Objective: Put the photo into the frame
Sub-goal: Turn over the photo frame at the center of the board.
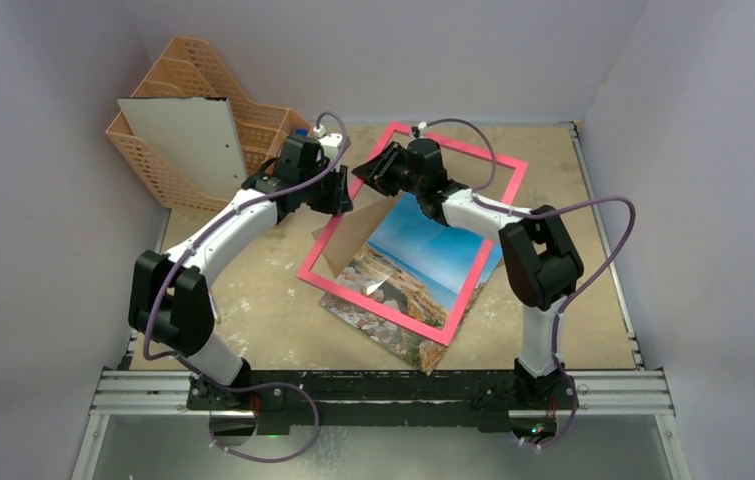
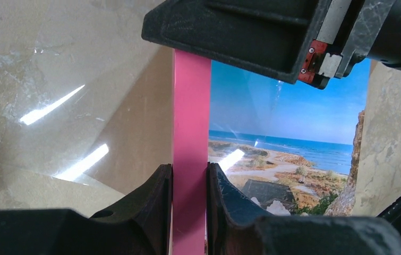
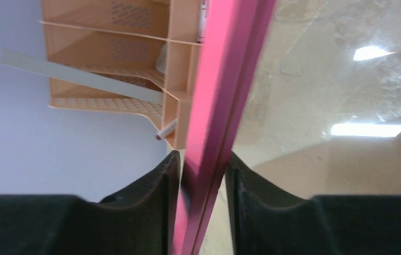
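Note:
The frame (image 1: 373, 306), with its narrow pink border, is tilted, its far left corner raised and its near edge low over the photo (image 1: 423, 262). The photo, blue sky over a rocky coast, lies flat on the table beneath it. My left gripper (image 1: 338, 197) is shut on the frame's left bar; the pink bar (image 2: 192, 122) stands between its fingers (image 2: 161, 196). My right gripper (image 1: 380, 172) is closing on the bar next to the far corner, with the pink bar (image 3: 224, 79) between its fingers (image 3: 166, 180). The photo (image 2: 288, 122) shows past the bar in the left wrist view.
A plain brown board (image 1: 356, 238) shows under a clear sheet at the frame's left side. An orange desk organiser (image 1: 203, 75) stands at the back left with a white board (image 1: 188, 140) leaning on it; it also shows in the right wrist view (image 3: 108, 58). Walls close the back and sides.

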You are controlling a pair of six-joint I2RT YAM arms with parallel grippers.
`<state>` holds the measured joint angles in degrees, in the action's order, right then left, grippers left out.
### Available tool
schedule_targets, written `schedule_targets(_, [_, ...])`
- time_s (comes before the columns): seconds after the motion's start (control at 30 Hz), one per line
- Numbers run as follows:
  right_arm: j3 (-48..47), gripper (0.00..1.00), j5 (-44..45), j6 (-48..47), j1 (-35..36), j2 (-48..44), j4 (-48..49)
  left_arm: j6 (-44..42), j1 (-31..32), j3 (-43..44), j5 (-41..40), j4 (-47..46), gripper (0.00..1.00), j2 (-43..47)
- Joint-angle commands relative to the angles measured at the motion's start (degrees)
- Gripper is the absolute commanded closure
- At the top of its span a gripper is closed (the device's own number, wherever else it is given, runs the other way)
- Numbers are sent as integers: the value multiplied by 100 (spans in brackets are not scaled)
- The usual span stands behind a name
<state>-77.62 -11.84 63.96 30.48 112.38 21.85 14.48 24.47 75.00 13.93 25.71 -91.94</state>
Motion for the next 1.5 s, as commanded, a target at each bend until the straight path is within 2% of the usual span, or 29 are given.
schedule_targets(0.0, [-50, 69, -264, 167, 28, -257, 988, 316, 21, -43, 614, -484, 100, 525])
schedule_targets(0.1, [-33, 81, -284, 170, 26, -485, 1097, 391, 18, -51, 788, -483, 100, 702])
schedule_targets(0.17, [-87, 88, -267, 137, 28, -675, 1024, 429, 23, -46, 866, -454, 91, 854])
schedule_targets(0.2, [-126, 90, -262, 102, 26, -815, 1006, 451, 23, -35, 875, -447, 86, 933])
schedule_targets(0.37, [-385, 96, -544, -138, 20, -1276, 773, 582, 23, 143, 737, -314, 47, 1370])
schedule_targets(0.5, [-521, 98, -894, -423, -13, -1574, 680, 668, 14, 313, 888, -271, 28, 1596])
schedule_targets(0.53, [-537, 98, -1004, -463, -30, -1643, 673, 692, 14, 366, 989, -231, 26, 1600])
schedule_targets(0.8, [-711, 98, -1852, -819, -183, -1991, 597, 874, 8, 515, 2139, -244, 25, 1751])
schedule_targets(1.0, [-859, 98, -2460, -994, -303, -2040, 631, 1028, 5, 497, 2844, -424, 38, 1897])
schedule_targets(1.2, [-913, 98, -3058, -973, -352, -1996, 823, 1179, 5, 377, 3111, -683, 52, 1939])
schedule_targets(1.3, [-876, 97, -3154, -851, -356, -2017, 955, 1235, 5, 319, 2996, -728, 51, 1872])
schedule_targets(1.47, [-678, 97, -3337, -375, -355, -1969, 1477, 1375, 5, -8, 2985, -1293, 40, 1829])
